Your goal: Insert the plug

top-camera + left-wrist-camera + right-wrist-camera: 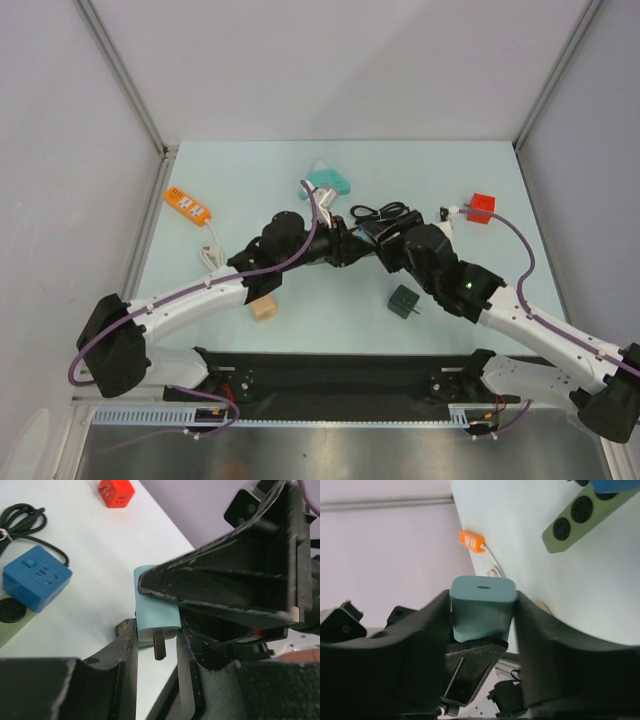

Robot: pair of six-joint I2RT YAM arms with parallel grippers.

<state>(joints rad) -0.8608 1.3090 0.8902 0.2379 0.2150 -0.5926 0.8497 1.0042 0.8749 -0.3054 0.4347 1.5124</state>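
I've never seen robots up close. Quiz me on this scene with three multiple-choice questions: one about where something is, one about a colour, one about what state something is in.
1. Where is the orange power strip?
A) on the left part of the table
B) at the far right edge
C) between the jaws

2. What colour is the cube socket on the right?
A) yellow
B) red
C) white

3. What state is the teal charger plug in?
A) lying flat on the table
B) gripped above the table by the left arm's jaws
C) pushed into the orange strip

Answers:
1 A: the top view shows it at the left, near the wall.
2 B: it is bright red in the top view.
3 B: the left wrist view shows the jaws pressed against both its sides.
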